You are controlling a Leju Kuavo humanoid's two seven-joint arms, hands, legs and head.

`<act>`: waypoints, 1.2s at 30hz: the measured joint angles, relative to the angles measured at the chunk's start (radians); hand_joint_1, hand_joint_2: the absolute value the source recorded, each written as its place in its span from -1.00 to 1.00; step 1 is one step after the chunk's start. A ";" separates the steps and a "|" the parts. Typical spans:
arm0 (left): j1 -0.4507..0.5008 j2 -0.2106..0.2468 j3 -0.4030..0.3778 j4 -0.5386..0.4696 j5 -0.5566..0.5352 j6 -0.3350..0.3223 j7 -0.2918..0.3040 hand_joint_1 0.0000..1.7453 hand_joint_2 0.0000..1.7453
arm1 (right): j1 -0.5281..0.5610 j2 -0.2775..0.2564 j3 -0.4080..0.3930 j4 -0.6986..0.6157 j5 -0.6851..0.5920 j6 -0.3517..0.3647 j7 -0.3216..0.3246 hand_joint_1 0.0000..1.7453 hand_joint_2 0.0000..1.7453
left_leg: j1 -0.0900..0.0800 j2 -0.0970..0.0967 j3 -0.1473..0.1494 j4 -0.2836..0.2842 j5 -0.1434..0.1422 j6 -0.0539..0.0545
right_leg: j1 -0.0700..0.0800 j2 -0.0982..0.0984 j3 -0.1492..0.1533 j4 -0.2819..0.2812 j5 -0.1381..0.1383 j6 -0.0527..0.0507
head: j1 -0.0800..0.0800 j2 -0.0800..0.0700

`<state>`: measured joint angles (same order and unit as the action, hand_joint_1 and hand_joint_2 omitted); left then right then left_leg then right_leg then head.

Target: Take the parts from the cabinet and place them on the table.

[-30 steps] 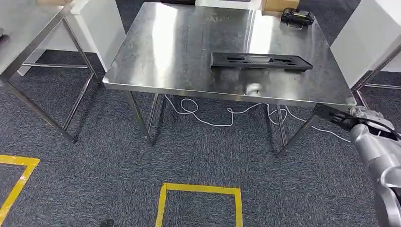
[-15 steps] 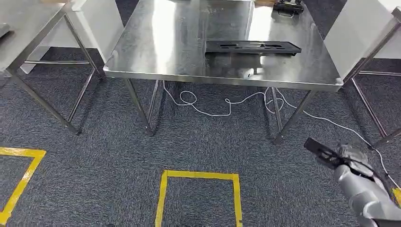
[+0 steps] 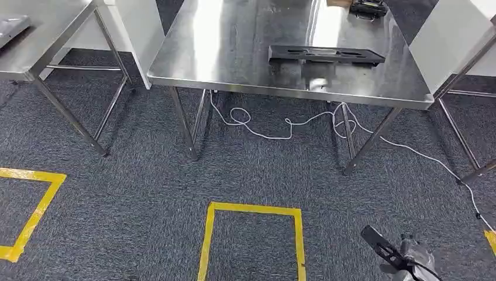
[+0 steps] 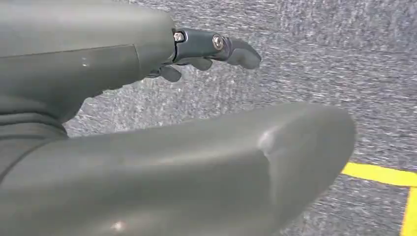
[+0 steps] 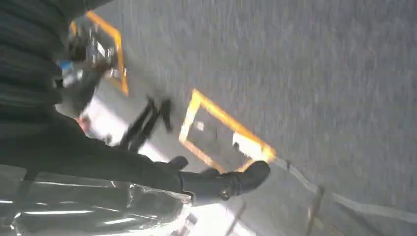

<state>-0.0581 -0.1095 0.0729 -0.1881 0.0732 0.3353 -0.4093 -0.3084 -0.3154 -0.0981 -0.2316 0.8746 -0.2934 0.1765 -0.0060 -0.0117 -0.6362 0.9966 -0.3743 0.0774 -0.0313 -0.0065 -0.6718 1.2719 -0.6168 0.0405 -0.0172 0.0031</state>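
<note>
One black part (image 3: 326, 54) already lies on the counter (image 3: 234, 52). The right hand (image 3: 412, 262) is empty and low, well apart from the counter. The left hand (image 4: 206, 49) holds nothing, fingers apart.

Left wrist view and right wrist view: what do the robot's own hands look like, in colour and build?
The left hand has a smooth matte grey cover and a thick rounded grey thumb; its darker finger carries silver screws at the joints. The right hand, blurred, shows dark, nearly black fingers.
</note>
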 joint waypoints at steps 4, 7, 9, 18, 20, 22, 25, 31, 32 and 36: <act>0.000 -0.001 0.000 0.000 -0.003 -0.001 0.000 -1.00 -1.00 | 0.062 0.033 -0.071 0.001 -0.048 -0.025 -0.051 -1.00 1.00 | -0.007 0.000 -0.064 0.001 0.052 -0.010 | 0.002 0.001 0.144 -0.134 0.095 0.033 | -0.001 0.000; -0.001 -0.002 0.000 -0.001 -0.008 -0.008 0.000 -1.00 -1.00 | 0.105 0.060 -0.118 0.001 -0.075 -0.025 -0.059 -1.00 1.00 | -0.012 0.004 -0.071 -0.010 0.090 -0.030 | 0.021 0.002 0.257 -0.334 0.050 -0.003 | -0.009 0.000; 0.000 -0.001 0.000 -0.001 -0.018 -0.011 0.001 -1.00 -1.00 | 0.140 0.089 -0.148 0.003 -0.069 -0.015 -0.061 -1.00 1.00 | -0.008 0.005 -0.071 -0.020 0.116 -0.038 | 0.029 0.003 0.250 -0.333 0.065 -0.017 | -0.007 0.000; 0.005 0.005 0.000 0.002 -0.039 -0.013 0.009 -1.00 -1.00 | 0.248 0.200 -0.215 0.025 -0.119 0.096 -0.051 -1.00 1.00 | 0.035 0.007 -0.045 0.303 -0.092 -0.099 | -0.003 -0.005 0.113 -0.311 0.183 -0.038 | -0.012 0.000; 0.000 0.006 0.000 0.001 -0.042 -0.019 0.009 -1.00 -1.00 | 0.254 0.212 -0.242 0.026 -0.140 0.118 -0.064 -1.00 1.00 | 0.045 0.004 0.092 0.148 -0.094 -0.107 | -0.006 -0.002 0.083 -0.288 0.196 -0.025 | -0.013 0.000; -0.006 0.005 0.000 -0.002 -0.047 -0.019 0.010 -1.00 -1.00 | 0.259 0.229 -0.257 0.026 -0.142 0.119 -0.089 -1.00 1.00 | 0.036 -0.004 0.173 0.009 -0.166 -0.093 | -0.001 -0.002 0.063 -0.278 0.210 -0.005 | -0.014 0.000; -0.004 0.006 0.000 -0.001 -0.056 -0.017 0.017 -1.00 -1.00 | 0.266 0.261 -0.284 0.029 -0.158 0.116 -0.100 -1.00 1.00 | 0.017 0.001 0.146 0.005 -0.143 -0.058 | 0.005 0.000 0.052 -0.294 0.248 0.024 | -0.015 0.000; -0.013 0.003 -0.006 0.000 -0.080 -0.035 0.056 -1.00 -1.00 | 0.274 0.315 -0.304 0.035 -0.150 0.118 -0.056 -1.00 1.00 | 0.014 0.015 0.041 -0.006 -0.045 -0.021 | 0.002 0.003 -0.026 0.018 0.020 -0.004 | -0.001 0.000; -0.015 0.002 -0.006 0.000 -0.083 -0.036 0.061 -1.00 -1.00 | 0.274 0.322 -0.305 0.035 -0.151 0.123 -0.053 -1.00 1.00 | 0.013 0.017 0.024 -0.005 -0.027 -0.023 | 0.002 0.003 -0.010 0.039 0.049 0.014 | -0.002 0.000; -0.021 0.003 -0.008 -0.002 -0.087 -0.040 0.066 -1.00 -1.00 | 0.268 0.334 -0.324 0.034 -0.180 0.122 -0.068 -1.00 1.00 | 0.008 0.019 -0.046 -0.001 0.037 -0.043 | 0.006 0.003 0.243 -0.233 0.083 0.014 | 0.000 0.000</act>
<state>-0.0786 -0.1064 0.0648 -0.1904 -0.0141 0.2956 -0.3429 -0.0401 0.0187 -0.4220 -0.1972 0.6942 -0.1709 0.1087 0.0017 0.0074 -0.6825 0.9961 -0.3372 0.0346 -0.0256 -0.0032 -0.4291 1.0389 -0.5334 0.0543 -0.0168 0.0030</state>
